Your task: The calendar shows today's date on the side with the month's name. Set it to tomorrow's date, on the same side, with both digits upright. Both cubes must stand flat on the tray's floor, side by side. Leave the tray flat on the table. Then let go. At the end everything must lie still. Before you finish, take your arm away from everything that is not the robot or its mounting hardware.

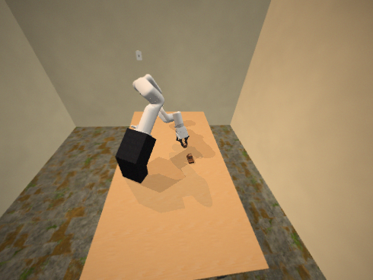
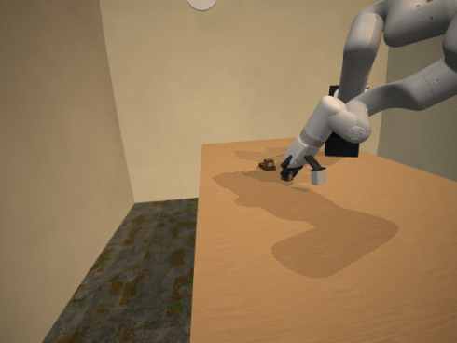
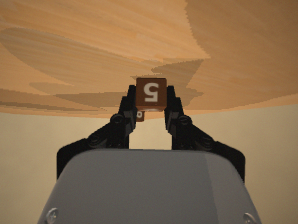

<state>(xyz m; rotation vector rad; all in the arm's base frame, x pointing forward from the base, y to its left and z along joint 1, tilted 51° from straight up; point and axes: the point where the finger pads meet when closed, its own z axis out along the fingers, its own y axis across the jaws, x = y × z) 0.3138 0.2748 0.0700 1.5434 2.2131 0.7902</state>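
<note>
cube in grip, tray one short
gripper (image 1: 184, 144) (image 2: 299, 169) (image 3: 151, 95): part-closed on "5" cube (image 2: 289, 176) (image 3: 151, 93); tray (image 1: 191, 161) (image 2: 268, 168): date unfinished.

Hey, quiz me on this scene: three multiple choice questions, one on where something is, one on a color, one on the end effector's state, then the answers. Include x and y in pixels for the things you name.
1. Where is the cube (image 3: 151, 93) showing a 5?
A. On the tray (image 1: 191, 161) (image 2: 266, 167)
B. Between the end effector's fingers
C. On the floor

2. What color is that cube?
A. Brown
B. Green
C. Blue

3. How is the end effector (image 1: 184, 144) (image 2: 288, 175) (image 3: 151, 95)?
A. Wide open
B. Shut on nothing
C. Shut on the cube

1: B, the wrist view shows it framed by a finger on each side, off the tray.
2: A, its faces are brown in the wrist view, with a pale digit.
3: C, both fingertips meet the cube's sides in the wrist view.
</note>
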